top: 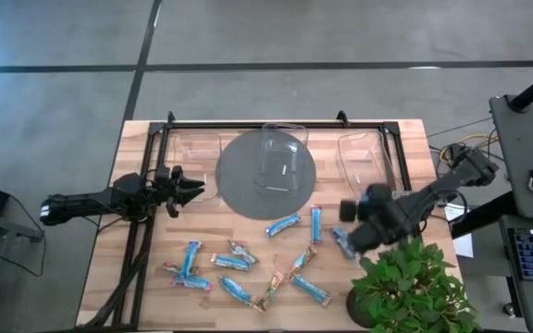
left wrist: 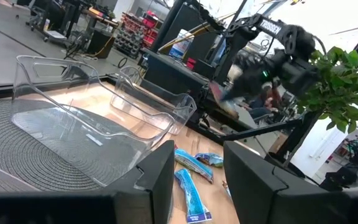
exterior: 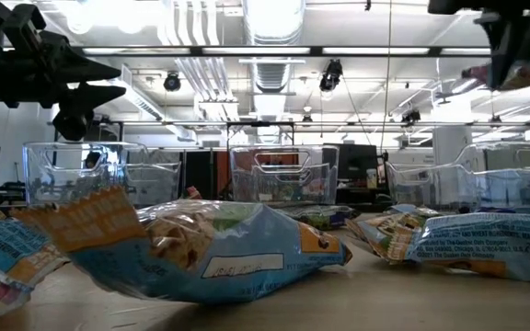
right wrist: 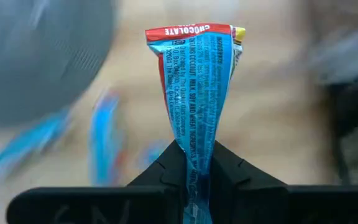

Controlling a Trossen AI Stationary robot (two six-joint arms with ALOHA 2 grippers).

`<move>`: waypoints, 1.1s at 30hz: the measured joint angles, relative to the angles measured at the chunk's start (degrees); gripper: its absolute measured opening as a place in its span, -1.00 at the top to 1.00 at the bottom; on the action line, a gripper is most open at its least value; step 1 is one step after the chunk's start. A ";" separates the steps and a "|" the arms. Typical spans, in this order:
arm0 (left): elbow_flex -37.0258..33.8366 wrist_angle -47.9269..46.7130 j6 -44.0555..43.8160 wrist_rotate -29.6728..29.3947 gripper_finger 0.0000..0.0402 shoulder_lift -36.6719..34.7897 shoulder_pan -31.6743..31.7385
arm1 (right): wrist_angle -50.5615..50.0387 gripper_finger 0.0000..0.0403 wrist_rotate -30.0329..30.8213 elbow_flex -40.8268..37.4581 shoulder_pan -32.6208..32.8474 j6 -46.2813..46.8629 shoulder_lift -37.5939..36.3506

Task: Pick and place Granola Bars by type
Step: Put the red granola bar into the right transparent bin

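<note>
**Right wrist view: blue bar pinched, bin still to reach**

Right wrist view shows the right pincer [right wrist: 194,163] clamped on 1 blue-wrapped granola bar [right wrist: 196,93], gripped at one end so the wrapper bunches between the fingers and the rest sticks out free. From above, this pincer [top: 357,233] hangs over the tabletop's [top: 415,157] right edge, beside the potted plant [top: 405,282]. The other granola bars [top: 248,268] lie loose along the tabletop's front half, blue ones mixed with a few tan ones.

3 clear bins stand along the far edge: the left bin [top: 195,148], the middle bin [top: 283,155] on a round grey mat [top: 239,180], and the right bin [top: 364,159].

The left pincer [top: 185,190] waits near the left edge, fingers partly apart, holding nothing.

Judged from this, the step is the carry. The grip is thin, so a steady lift well clear of the bin wall, releasing only once over the bin chosen for blue bars, should serve best.
</note>
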 joint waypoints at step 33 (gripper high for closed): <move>-0.01 -0.74 0.02 -0.13 0.39 1.62 0.00 | 12.92 0.47 -2.90 -11.94 -49.12 -69.55 8.12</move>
